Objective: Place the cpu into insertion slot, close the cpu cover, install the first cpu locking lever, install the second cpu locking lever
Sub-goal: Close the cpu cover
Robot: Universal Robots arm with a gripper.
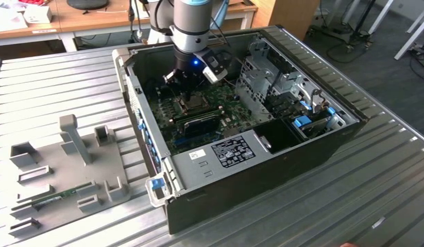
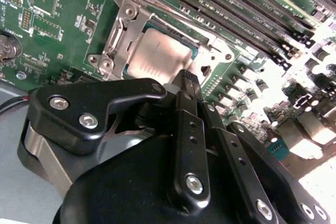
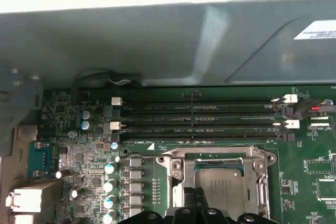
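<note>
As cover [image 2: 116,39] lies flat, cpu [image 2: 157,57] fills insertion slot [image 2: 174,29].

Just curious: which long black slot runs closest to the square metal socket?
The memory slot right beside the insertion slot; the other slots lie beyond it, toward the case wall.

Case wall [image 3: 157,40] — memory slots [image 3: 199,114] nearby

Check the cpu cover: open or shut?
Shut. In both wrist views the cpu cover lies flat around the seated cpu, whose metal top shows through the cover's window.
</note>
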